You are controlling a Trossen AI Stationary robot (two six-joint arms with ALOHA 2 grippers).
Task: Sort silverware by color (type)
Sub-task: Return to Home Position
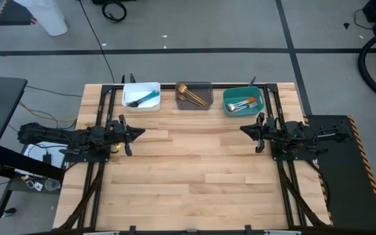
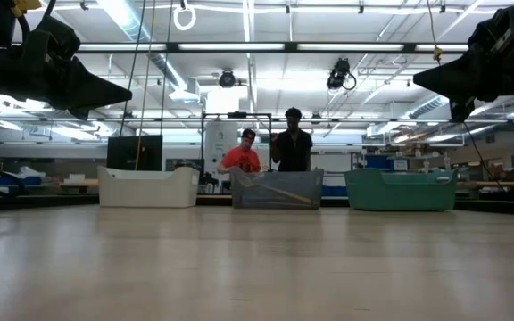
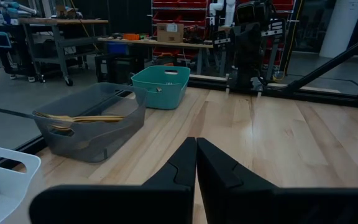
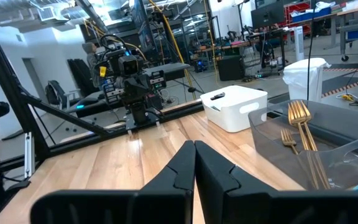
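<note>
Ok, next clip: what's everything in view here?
table: one, light wood.
white bin: one, far edge, left.
blue-handled utensil: one, in white bin.
grey bin: one, far edge, middle.
gold forks: a few, in grey bin.
teal bin: one, far edge, right.
orange-handled utensils: a few, in teal bin.
person in red top, person in dark top: beyond the table.
left gripper: dark, fingers shut, above table's left side.
right gripper: dark, fingers shut, above table's right side.

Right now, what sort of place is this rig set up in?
Most likely a robotics lab or workshop: the wooden table stands on a taped concrete floor, strip lights hang under an open ceiling, and a workbench, red parts bins and two people show in the room behind.
</note>
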